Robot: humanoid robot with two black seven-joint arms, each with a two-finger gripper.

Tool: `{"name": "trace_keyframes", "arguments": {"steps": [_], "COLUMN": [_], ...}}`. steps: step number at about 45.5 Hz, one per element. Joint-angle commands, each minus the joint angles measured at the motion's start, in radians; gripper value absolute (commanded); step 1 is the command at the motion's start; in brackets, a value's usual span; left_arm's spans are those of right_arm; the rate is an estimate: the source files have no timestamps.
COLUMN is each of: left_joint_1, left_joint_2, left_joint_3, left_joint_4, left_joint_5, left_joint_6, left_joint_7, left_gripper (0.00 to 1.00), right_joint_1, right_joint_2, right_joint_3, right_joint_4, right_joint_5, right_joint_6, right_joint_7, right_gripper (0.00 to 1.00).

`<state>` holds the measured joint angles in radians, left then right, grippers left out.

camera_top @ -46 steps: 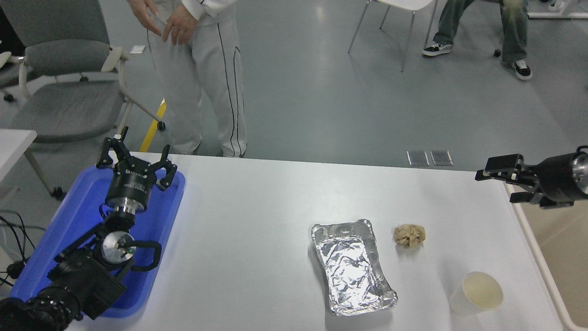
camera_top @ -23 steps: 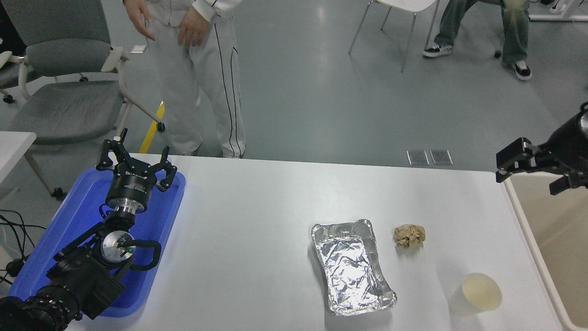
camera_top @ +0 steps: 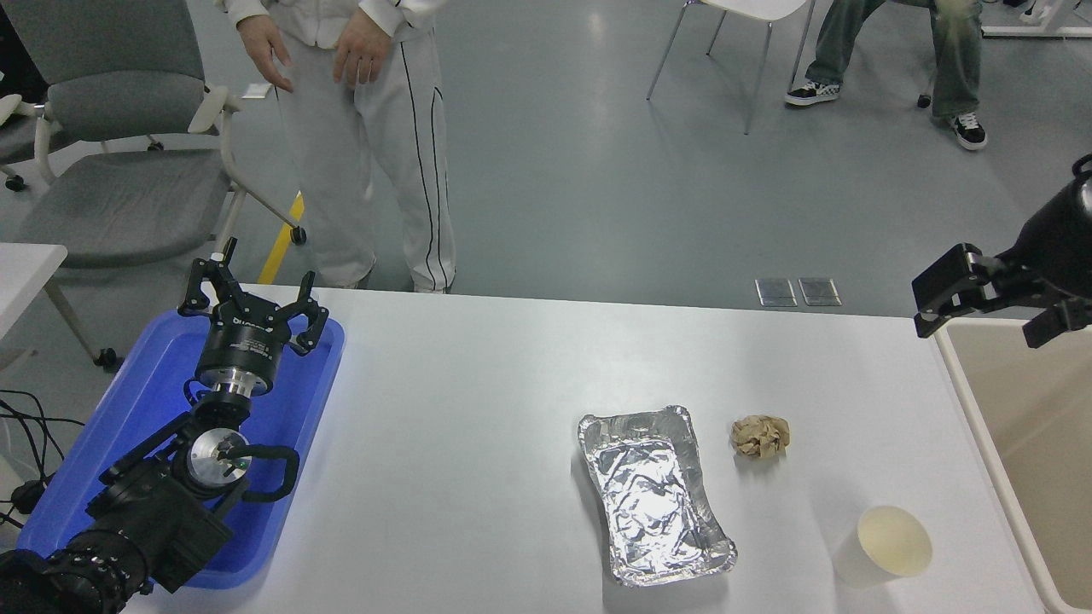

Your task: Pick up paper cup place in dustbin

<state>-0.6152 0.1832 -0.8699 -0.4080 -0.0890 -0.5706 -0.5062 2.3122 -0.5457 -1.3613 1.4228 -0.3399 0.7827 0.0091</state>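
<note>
The white paper cup (camera_top: pixel 887 546) stands upright near the table's front right corner, its cream inside showing. The beige dustbin (camera_top: pixel 972 418) stands beside the table's right edge; only part of it shows. My right gripper (camera_top: pixel 990 305) is open and empty, raised over the dustbin's far left corner, well beyond the cup. My left gripper (camera_top: pixel 252 307) is parked open over the blue tray at the lower left.
A silver foil tray (camera_top: pixel 653 495) lies left of the cup, with a crumpled tan paper ball (camera_top: pixel 759 436) beyond it. A blue plastic tray (camera_top: pixel 145 409) lies under the left arm. A person (camera_top: pixel 367 128) stands at the far left side; a seated person's legs show at top right.
My right gripper has swung up and to the right, then edged slightly left, from over the table's far right edge to above the dustbin's corner. The standing person's hands shifted.
</note>
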Motion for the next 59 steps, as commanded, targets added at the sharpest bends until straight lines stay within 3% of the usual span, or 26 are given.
{"name": "trace_keyframes", "arguments": {"steps": [1, 14, 29, 51, 59], "left_joint_1": [0.000, -0.001, -0.001, 0.000, 0.000], "left_joint_2": [-0.001, 0.001, -0.001, -0.001, -0.001], "left_joint_3": [0.000, 0.000, 0.000, 0.000, 0.000], "left_joint_4": [0.000, 0.000, 0.000, 0.000, 0.000], "left_joint_5": [0.000, 0.000, 0.000, 0.000, 0.000], "left_joint_6": [-0.002, -0.002, -0.002, -0.002, -0.002], "left_joint_7": [0.000, 0.000, 0.000, 0.000, 0.000], "left_gripper": [1.00, 1.00, 1.00, 1.00, 1.00], "right_joint_1": [0.010, -0.004, -0.103, -0.404, -0.476], "right_joint_2": [0.004, -0.017, -0.140, -0.135, -0.135], "right_joint_3": [-0.009, -0.007, -0.007, 0.116, 0.142], "right_joint_4": [0.013, 0.013, 0.010, 0.002, 0.002], "right_joint_5": [-0.013, -0.013, -0.020, -0.054, -0.082], "right_joint_6": [0.003, 0.003, 0.003, 0.003, -0.141], "right_joint_7": [-0.001, -0.001, -0.001, -0.001, -0.001], "right_gripper": [1.00, 1.00, 1.00, 0.98, 0.98]}}
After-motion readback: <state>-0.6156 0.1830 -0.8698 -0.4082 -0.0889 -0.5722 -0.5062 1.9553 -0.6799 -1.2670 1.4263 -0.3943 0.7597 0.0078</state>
